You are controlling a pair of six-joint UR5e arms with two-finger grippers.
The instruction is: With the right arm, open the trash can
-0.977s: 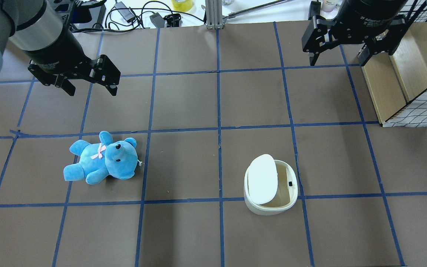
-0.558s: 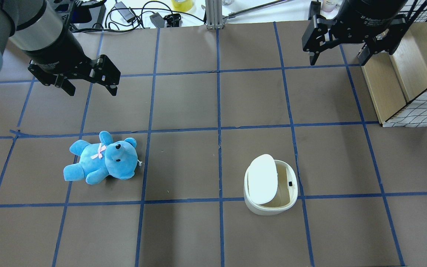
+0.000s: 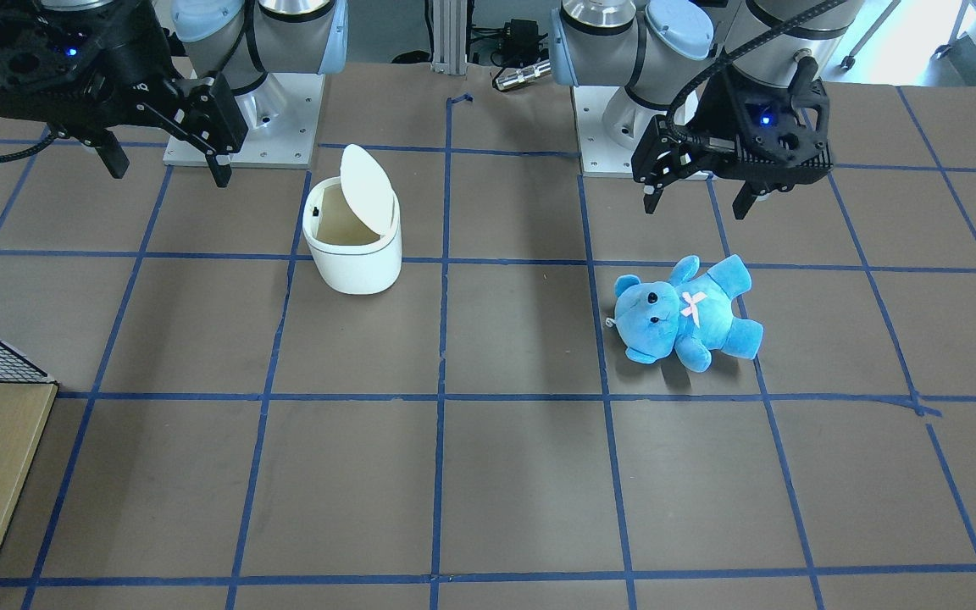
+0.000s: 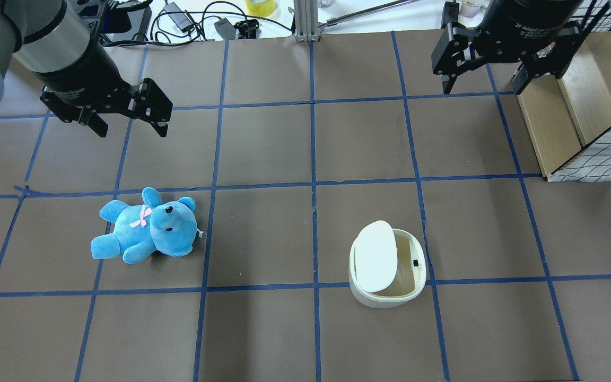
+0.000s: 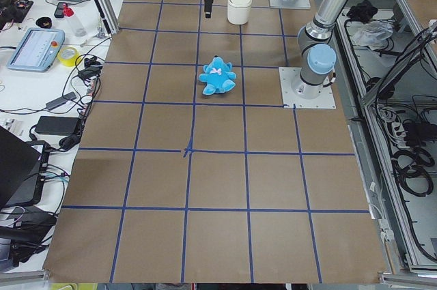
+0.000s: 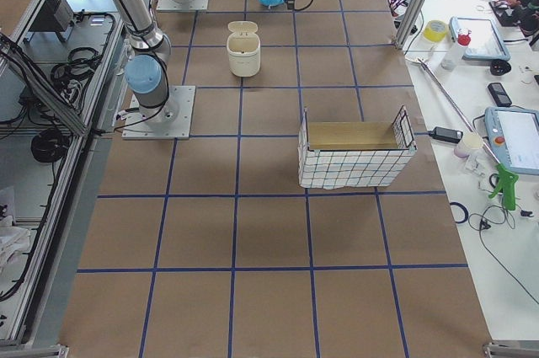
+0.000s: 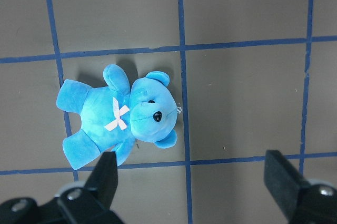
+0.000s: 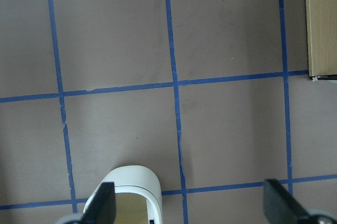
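The white trash can [image 4: 387, 289] stands on the table at right of centre. Its flip lid [image 4: 375, 257] is swung up and the tan inside shows. It also shows in the front view [image 3: 352, 254], the right side view [image 6: 243, 53] and the right wrist view [image 8: 131, 187]. My right gripper [image 4: 481, 85] is open and empty, high above the table and well beyond the can; it shows in the front view [image 3: 168, 169] too. My left gripper [image 4: 131, 127] is open and empty, above and beyond a blue teddy [image 4: 146, 225].
The blue teddy [image 3: 683, 312] lies on its back on the left half of the table, and it shows in the left part of the left wrist view [image 7: 124, 116]. A wood-lined wire basket [image 4: 576, 106] stands at the far right, close to my right gripper. Cables and tools lie past the far edge.
My right gripper has not moved. The can, its lid, the teddy and my left arm have not moved.
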